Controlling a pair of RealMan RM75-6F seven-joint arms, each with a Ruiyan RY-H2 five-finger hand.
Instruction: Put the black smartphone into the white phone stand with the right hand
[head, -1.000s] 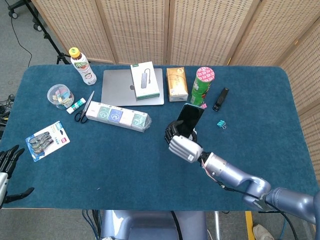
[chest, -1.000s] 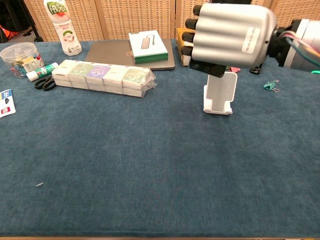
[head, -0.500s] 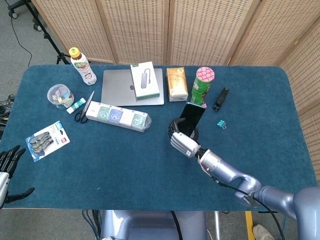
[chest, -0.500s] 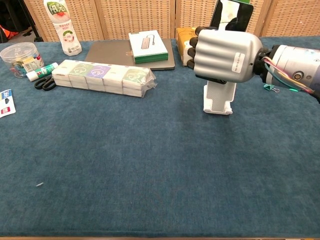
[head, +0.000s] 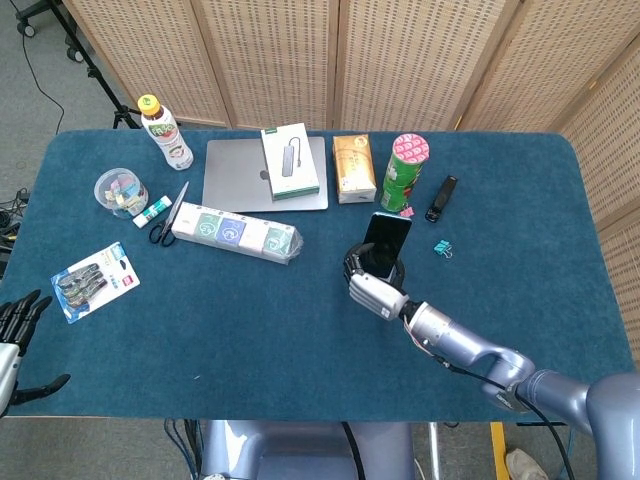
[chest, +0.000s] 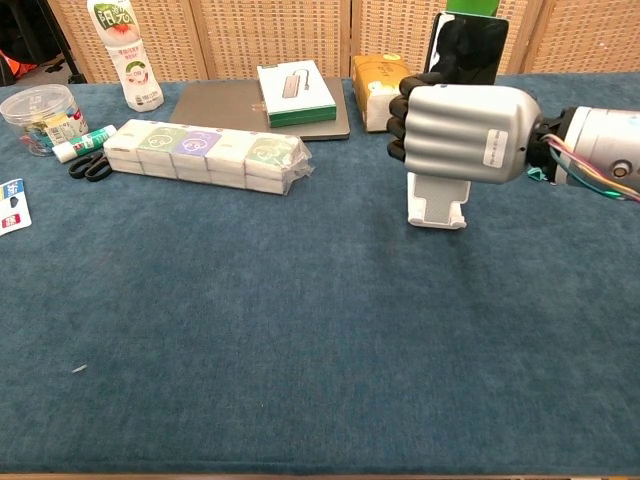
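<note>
I am holding the black smartphone (chest: 468, 47) upright in the right hand (chest: 462, 132), fingers wrapped around it, directly above the white phone stand (chest: 437, 202). Releasing it off the stand's ledge is risking a topple toward the green can (head: 404, 171) behind the stand.

The right arm reaches in from about 4 o'clock in the head view, its silver forearm angled toward the middle of the table (head: 300, 330). The right robot hand (chest: 465, 132) is closed in a fist around the black smartphone (chest: 468, 47), knuckles facing the chest camera, dark fingers (chest: 398, 110) curled at its 9 o'clock side. The left robot hand (head: 12, 335) shows at the head view's 8 o'clock edge, off the table, fingers spread and holding nothing.
</note>
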